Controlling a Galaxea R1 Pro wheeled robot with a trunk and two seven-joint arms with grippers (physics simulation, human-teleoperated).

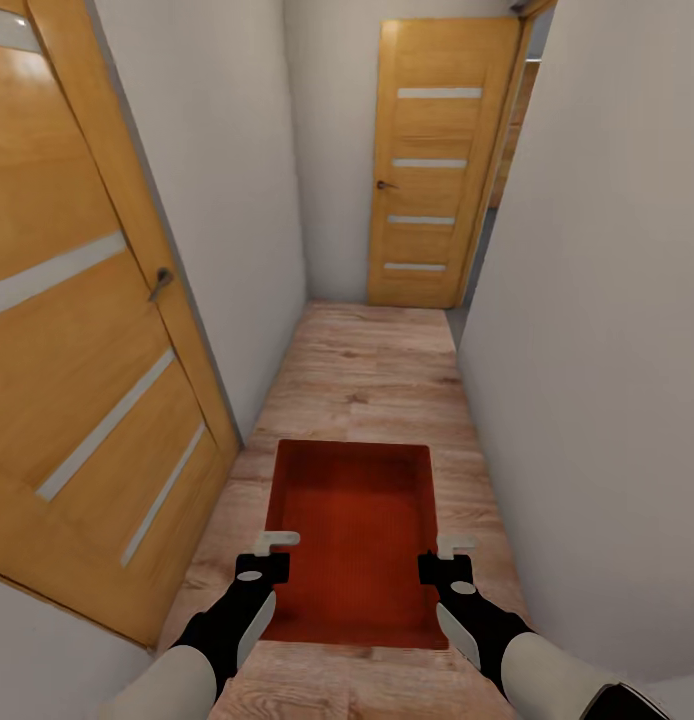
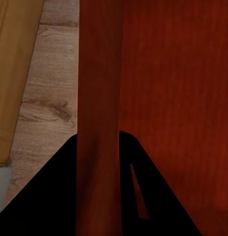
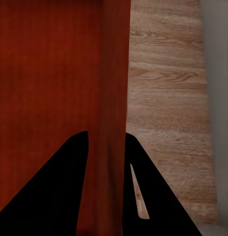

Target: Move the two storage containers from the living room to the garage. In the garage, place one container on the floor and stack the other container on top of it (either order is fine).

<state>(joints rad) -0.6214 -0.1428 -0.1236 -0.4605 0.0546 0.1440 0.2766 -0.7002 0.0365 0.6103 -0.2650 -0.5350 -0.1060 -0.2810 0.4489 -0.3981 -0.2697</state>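
Narrow hallway with pale walls, wood-plank floor [image 1: 372, 370] and orange doors fills the frame, so the garage is not reached yet and the stacking is, I judge, still to do. One storage container [image 1: 352, 530] sits low in the centre, carried between both arms. The left gripper [image 1: 270, 556] and the right gripper [image 1: 445, 558] each clench a side wall, which runs between the jaws in both wrist views.

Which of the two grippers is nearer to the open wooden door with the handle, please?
The left. The left gripper clamps the orange-red container's wall on the side facing that open door; the right gripper clamps the opposite wall, beside the plain wall.
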